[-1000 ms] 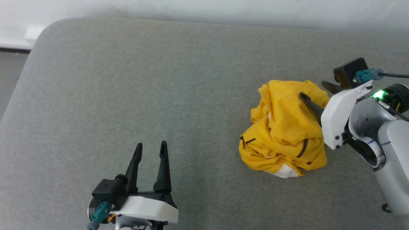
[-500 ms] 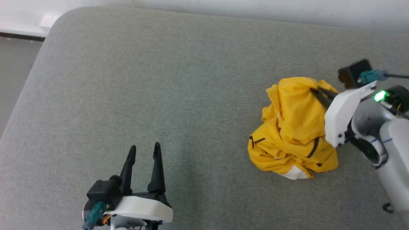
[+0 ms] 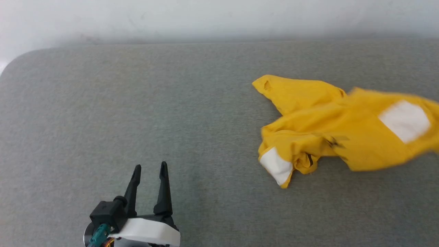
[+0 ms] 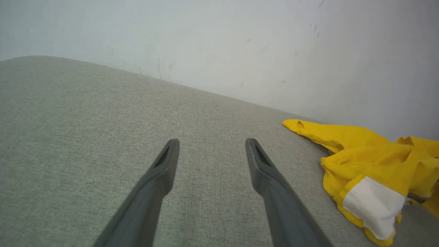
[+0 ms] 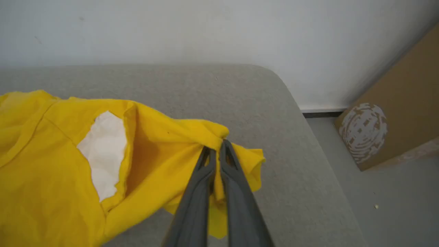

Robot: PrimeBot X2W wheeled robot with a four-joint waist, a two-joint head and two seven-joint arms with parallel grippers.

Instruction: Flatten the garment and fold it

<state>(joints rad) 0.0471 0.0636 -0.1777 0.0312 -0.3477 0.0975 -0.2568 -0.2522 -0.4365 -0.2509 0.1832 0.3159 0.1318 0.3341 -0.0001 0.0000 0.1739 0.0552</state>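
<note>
Head view: the garment sprawls on the right of a grey fabric surface against a white wall, with the left gripper spread empty, well apart from it. The right gripper pinches a garment fold near the surface's rounded corner, a cardboard box beyond.

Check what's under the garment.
The garment lies partly on the grey cushion, which shows beside it. Anything beneath the folds is covered. The right gripper pinches one corner.

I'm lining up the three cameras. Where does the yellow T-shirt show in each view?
Head view: the garment spreads across the right half, reaching the right edge.
Left wrist view: far right, middle to lower corner.
Right wrist view: left and centre, nipped by the right pincer.
Shared landmark: the grey cushion beneath it.
</note>
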